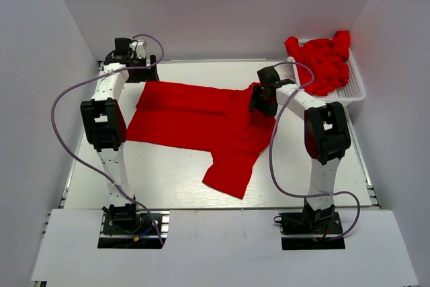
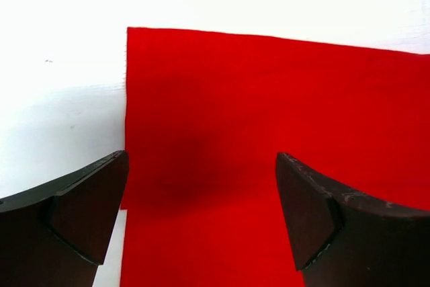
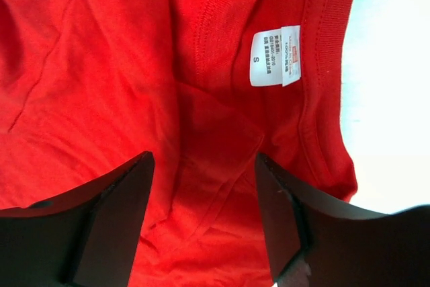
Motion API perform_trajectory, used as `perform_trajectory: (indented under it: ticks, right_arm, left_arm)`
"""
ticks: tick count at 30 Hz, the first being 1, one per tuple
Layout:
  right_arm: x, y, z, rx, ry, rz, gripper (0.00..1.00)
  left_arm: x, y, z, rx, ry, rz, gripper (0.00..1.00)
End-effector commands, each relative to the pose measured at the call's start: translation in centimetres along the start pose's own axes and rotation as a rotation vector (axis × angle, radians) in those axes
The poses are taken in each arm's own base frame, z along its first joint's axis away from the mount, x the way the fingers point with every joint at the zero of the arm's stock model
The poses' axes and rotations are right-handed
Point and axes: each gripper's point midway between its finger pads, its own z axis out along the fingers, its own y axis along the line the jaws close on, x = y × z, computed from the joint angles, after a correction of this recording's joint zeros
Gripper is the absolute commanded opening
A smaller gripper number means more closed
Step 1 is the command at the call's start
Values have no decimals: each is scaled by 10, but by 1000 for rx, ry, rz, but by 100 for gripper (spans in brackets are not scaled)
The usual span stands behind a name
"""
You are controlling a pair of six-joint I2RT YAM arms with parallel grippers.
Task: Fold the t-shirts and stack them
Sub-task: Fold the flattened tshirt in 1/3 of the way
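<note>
A plain bright red short-sleeved cloth t-shirt (image 1: 195,119) lies spread out across the middle of the pale flat worktop (image 1: 168,183). Its straight hem end is toward the left edge and its neck toward the right edge. One sleeve (image 1: 228,176) reaches out toward the near edge.

The left claw (image 2: 201,216) is over the shirt's far-left corner, close to the far-left corner of the worktop. It stands wide apart and grips nothing. In the left wrist view red cloth fills the gap between its dark fingers (image 2: 74,220). The shirt's side edge runs just inside one fingertip, and the square corner of the cloth lies ahead of the claw. A soft shadow falls on the cloth below it; whether the tips touch the cloth I cannot tell.

The right claw (image 3: 205,223) is over the neck end of the same shirt, toward the right edge. It too is spread wide and empty, with rumpled red cloth between its fingers (image 3: 114,223). The small white neck label (image 3: 275,58) sits just ahead of the gap, against the ribbed collar.

At the far-right corner stands a white slotted plastic basket (image 1: 356,91). It holds a crumpled heap of red t-shirts (image 1: 322,62), well apart from the left claw and near the right arm.
</note>
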Motion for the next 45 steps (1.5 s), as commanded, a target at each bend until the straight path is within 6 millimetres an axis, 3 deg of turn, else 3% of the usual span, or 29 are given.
perform_trajectory:
  ticks: [1,7,9,10,12,13,22,26,31,42,45]
  right_arm:
    - [-11,2,-1,14,-24,24,66]
    - [-7,-1,12,36,-18,54,38]
    - [-8,-1,12,38,-19,60,24]
    - [-9,0,9,44,-31,67,12]
    - [-11,-3,9,54,-38,76,9]
    - [-10,-2,8,55,-40,75,1]
    - [-5,-8,4,72,-35,78,0]
    - [-7,-14,-20,95,-53,63,0]
    - [12,-24,-41,131,15,65,0]
    - [49,-42,-45,221,129,161,0]
    - [71,-50,-50,245,181,181,0]
  left_arm:
    - [-9,-11,0,57,-37,-2,100]
    - [7,-7,9,47,3,-13,100]
    - [9,-5,11,38,3,-3,100]
    - [9,-5,11,38,3,-3,100]
    - [9,-5,11,38,3,-3,100]
    - [13,-5,12,38,14,-6,100]
    - [23,-3,23,39,32,-10,100]
    - [25,-3,27,48,27,-9,100]
    - [31,-3,29,48,36,-12,100]
    - [37,3,27,-12,57,-7,100]
    - [39,4,24,-21,66,-9,100]
